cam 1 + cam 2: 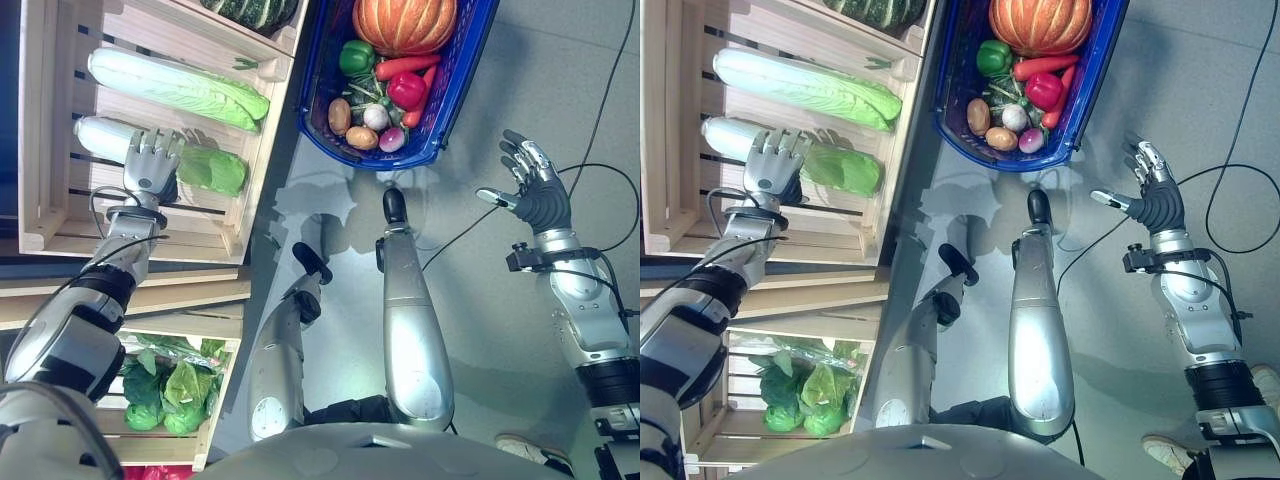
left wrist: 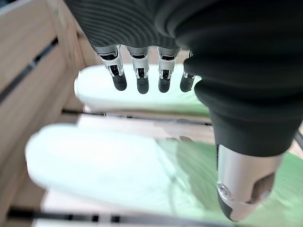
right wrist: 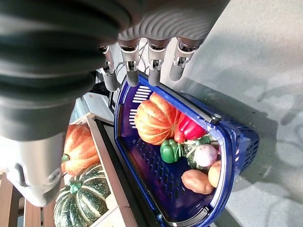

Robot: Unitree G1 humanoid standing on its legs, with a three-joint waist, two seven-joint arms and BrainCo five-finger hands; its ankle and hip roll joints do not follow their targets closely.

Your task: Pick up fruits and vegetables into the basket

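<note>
Left hand (image 1: 150, 165) hovers over the nearer napa cabbage (image 1: 205, 165) in the wooden crate (image 1: 45, 215), fingers straight, grasping nothing. A second napa cabbage (image 1: 180, 85) lies beside it. Right hand (image 1: 535, 190) spread, empty, above the floor beside the blue basket (image 1: 455, 95), which holds a pumpkin (image 1: 405, 22), peppers, a carrot.

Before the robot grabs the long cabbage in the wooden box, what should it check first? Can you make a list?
1. Left robot hand over the nearer long pale-green napa cabbage in the wooden slatted crate: ok.
2. Left robot hand's fingers straight, holding nothing: ok.
3. Thumb far enough round the cabbage to close on it: cannot tell.
4. Second long napa cabbage lies apart, not in the way: ok.
5. Blue plastic basket has room: not ok, probably; the orange pumpkin, red pepper and other vegetables crowd it.
6. Right robot hand open, away from the basket: ok.
</note>
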